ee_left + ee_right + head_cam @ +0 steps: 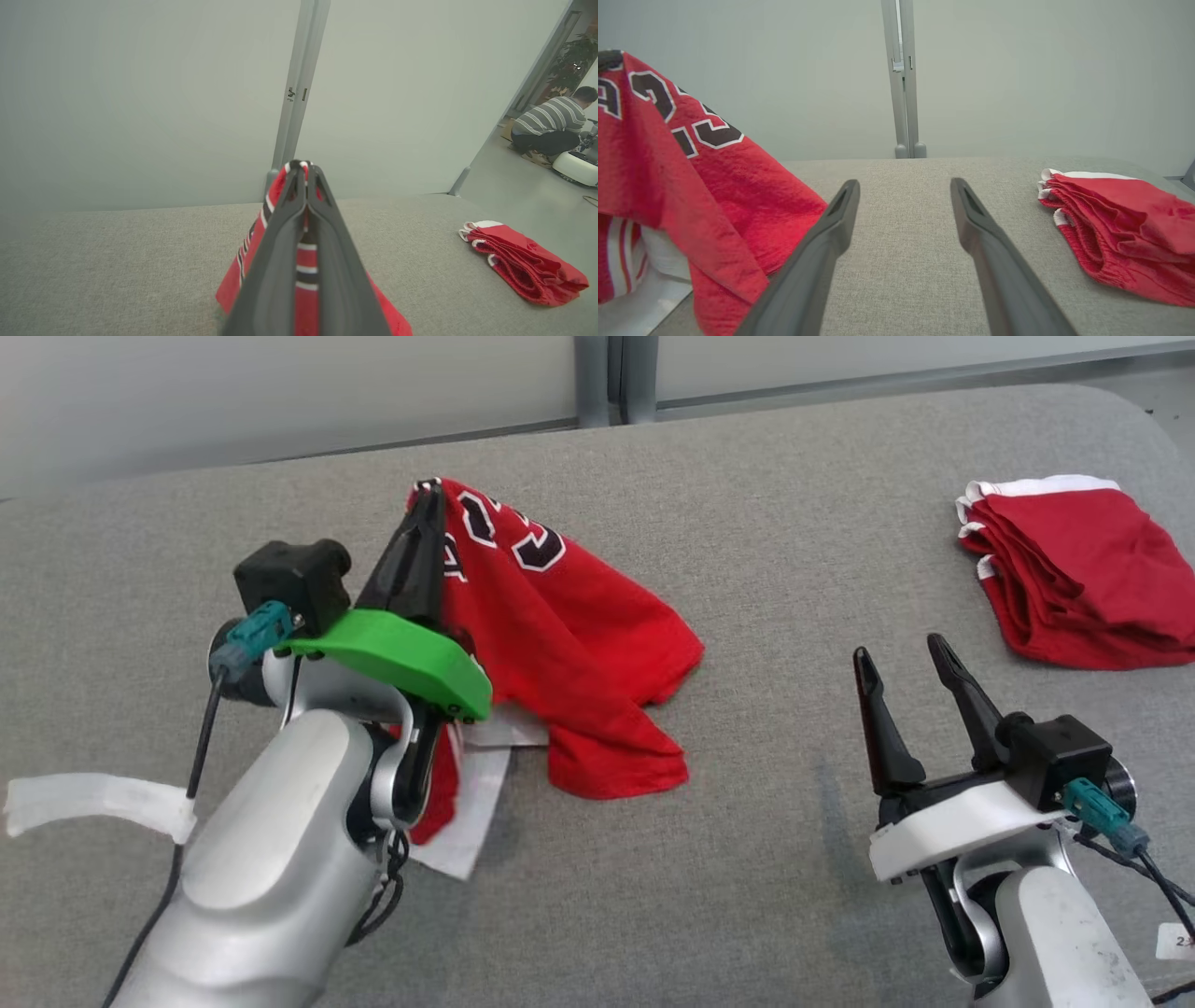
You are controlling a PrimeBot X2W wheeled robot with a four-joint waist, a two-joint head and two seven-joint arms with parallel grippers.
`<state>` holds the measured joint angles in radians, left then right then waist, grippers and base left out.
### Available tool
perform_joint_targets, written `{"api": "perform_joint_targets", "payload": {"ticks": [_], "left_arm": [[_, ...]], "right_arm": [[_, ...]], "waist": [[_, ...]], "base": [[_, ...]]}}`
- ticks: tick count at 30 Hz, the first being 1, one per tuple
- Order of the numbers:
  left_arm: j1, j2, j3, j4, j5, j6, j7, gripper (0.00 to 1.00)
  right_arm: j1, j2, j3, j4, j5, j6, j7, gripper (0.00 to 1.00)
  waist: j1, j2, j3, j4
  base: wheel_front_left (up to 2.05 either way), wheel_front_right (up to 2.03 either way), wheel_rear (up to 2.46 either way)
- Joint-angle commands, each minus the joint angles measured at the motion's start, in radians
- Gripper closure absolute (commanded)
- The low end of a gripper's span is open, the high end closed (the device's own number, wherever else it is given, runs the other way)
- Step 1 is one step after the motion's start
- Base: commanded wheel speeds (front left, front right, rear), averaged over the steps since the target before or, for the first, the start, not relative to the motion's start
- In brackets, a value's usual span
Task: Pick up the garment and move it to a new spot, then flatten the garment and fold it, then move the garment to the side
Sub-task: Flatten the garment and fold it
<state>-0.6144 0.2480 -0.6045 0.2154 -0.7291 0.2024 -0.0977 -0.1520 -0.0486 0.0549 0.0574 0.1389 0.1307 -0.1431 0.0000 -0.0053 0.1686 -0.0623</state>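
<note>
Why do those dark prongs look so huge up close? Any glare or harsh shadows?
Left wrist view: the left hand, gripping the jersey, looms because the wide lens sits close behind it. Right wrist view: same with the right hand, open and empty. Head view: soft, even light, faint shadows, no glare.

Garment (569, 635): red, with black characters outlined in white; red, white and black striped trim. Folded pile (1083, 579): red, white edging. Padded surface (747, 476): grey weave. Left gripper (428, 490): dark fingers (411, 560), green wrist cover (401, 658). Right gripper (898, 651): dark fingers (882, 728), white wrist cover (952, 821). Wrist connectors (252, 630): teal. Wall (140, 93): pale grey-green. Person's top (551, 116): grey-and-white stripes.
</note>
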Motion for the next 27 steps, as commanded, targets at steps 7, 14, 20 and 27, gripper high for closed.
{"api": "perform_joint_targets", "payload": {"ticks": [7,14,20,27], "left_arm": [[-0.161,-0.049,0.04,0.217,0.04,-0.015,-0.115,1.0],[-0.214,-0.101,0.04,0.438,0.012,-0.063,-0.125,0.0],[-0.207,-0.124,0.047,0.509,0.007,-0.102,-0.153,0.0],[-0.146,-0.147,0.055,0.515,0.031,-0.127,-0.169,0.0]], "right_arm": [[-0.04,-0.003,0.019,-0.003,-0.011,0.0,-0.005,0.0],[-0.059,-0.004,0.054,0.017,0.004,0.0,-0.009,0.0],[-0.061,-0.003,0.075,0.037,0.004,0.0,-0.009,0.0],[-0.057,-0.003,0.119,0.075,0.021,0.0,-0.001,0.0]], "waist": [[0.0,0.0053,0.077,-0.033],[0.0,0.0053,0.106,-0.03],[0.0,0.0053,0.109,-0.004],[0.0,0.0053,0.093,0.052]], "base": [[0.0,0.0,0.0],[0.0,0.0,0.0],[0.0,0.0,0.0],[0.0,0.0,0.0]]}}
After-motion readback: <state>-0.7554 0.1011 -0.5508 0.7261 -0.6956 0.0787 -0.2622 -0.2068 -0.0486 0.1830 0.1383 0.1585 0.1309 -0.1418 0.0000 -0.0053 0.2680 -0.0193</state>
